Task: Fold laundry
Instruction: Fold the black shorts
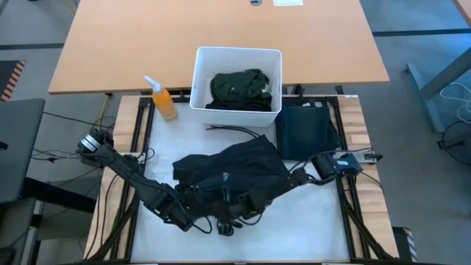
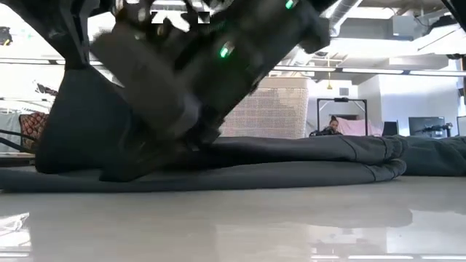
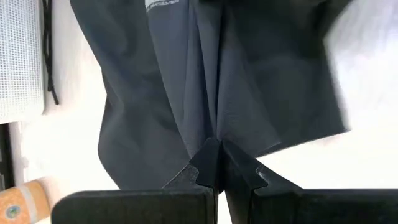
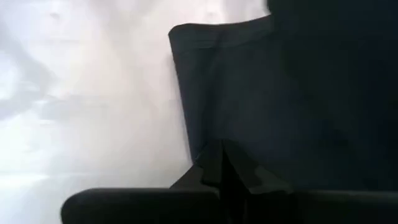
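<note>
Softly creased black garment (image 1: 232,173) pinched by both closed pincers.

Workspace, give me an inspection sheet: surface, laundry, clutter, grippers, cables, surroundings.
Surface: white table, bare along its near edge.
Job's things: dark garment spread mid-table, partly bunched; folded dark piece to its right; green shirt in the white bin.
Clutter: orange spray bottle left of the bin.
Grippers: left gripper shut on the dark garment's cloth; right gripper shut on that garment too. Both are at its near edge.
Cables: black cord on the table before the bin; loose wires off the left side.
Surroundings: wooden desk behind; a person seated far off in the low view.
</note>
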Motion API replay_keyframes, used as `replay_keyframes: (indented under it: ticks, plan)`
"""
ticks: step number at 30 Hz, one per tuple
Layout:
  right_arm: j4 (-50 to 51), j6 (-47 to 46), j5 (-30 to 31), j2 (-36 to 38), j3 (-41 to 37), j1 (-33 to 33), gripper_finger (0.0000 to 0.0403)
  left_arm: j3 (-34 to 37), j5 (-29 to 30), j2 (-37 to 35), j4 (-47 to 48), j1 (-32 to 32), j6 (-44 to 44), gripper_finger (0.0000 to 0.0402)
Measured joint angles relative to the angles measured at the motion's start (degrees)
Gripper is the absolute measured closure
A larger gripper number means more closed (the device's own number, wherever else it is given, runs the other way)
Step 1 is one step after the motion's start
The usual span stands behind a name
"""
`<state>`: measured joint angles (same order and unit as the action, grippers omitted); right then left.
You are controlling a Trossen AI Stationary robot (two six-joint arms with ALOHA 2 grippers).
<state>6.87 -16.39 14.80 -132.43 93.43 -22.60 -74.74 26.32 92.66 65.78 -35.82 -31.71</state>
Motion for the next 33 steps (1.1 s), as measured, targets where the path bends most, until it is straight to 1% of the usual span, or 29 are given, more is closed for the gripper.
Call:
replay_keyframes:
  ticks: [2,6,9,13,15,19,22,25,27,29,31,33]
  plan:
    - [3.3,-0.5,-1.5,1.0,0.0,-0.9,0.0383,0.0,0.0,0.0,0.0,-0.3,-0.3,0.0401]
    - [7.7,0.2,-1.7,2.7,-0.1,-1.8,0.0383,0.0,0.6,0.0,-0.7,-0.5,-0.9,0.0401]
    - [7.9,1.4,-2.1,3.0,-0.2,-2.1,0.0383,0.0,0.8,0.2,-3.2,-0.9,-1.6,0.0401]
    - [6.8,3.5,-2.0,4.0,-0.3,-1.6,0.0383,0.0,-0.1,1.0,-8.9,-2.2,-0.8,0.0401]
    - [5.2,4.4,-2.0,5.9,-0.3,-1.2,0.0383,0.0,-0.5,1.4,-10.6,-3.2,-0.7,0.0401]
    - [5.6,8.4,-2.4,11.6,-1.2,-0.5,0.0382,0.0,-2.3,3.6,-14.0,-4.3,-1.9,0.0401]
    - [5.6,9.8,-2.3,17.3,-6.4,0.3,0.0382,0.1,-4.9,7.2,-17.9,-5.2,-2.5,0.0401]
    - [3.2,7.5,0.0,24.6,-15.8,1.9,0.0382,0.1,-8.4,11.6,-22.6,-6.1,-2.6,0.0401]
    - [2.0,2.9,3.3,29.6,-23.4,3.5,0.0382,0.1,-11.5,14.5,-26.0,-6.6,-2.9,0.0401]
    - [1.9,-3.3,7.5,34.5,-30.6,4.4,0.0382,0.1,-15.0,15.9,-26.6,-6.7,-4.6,0.0401]
    - [3.5,-8.9,11.4,39.5,-36.4,4.5,0.0382,0.1,-17.0,15.7,-24.8,-6.8,-7.1,0.0401]
    - [5.8,-14.6,14.9,45.1,-40.2,3.5,0.0382,0.1,-17.1,14.7,-21.1,-7.4,-8.8,0.0401]
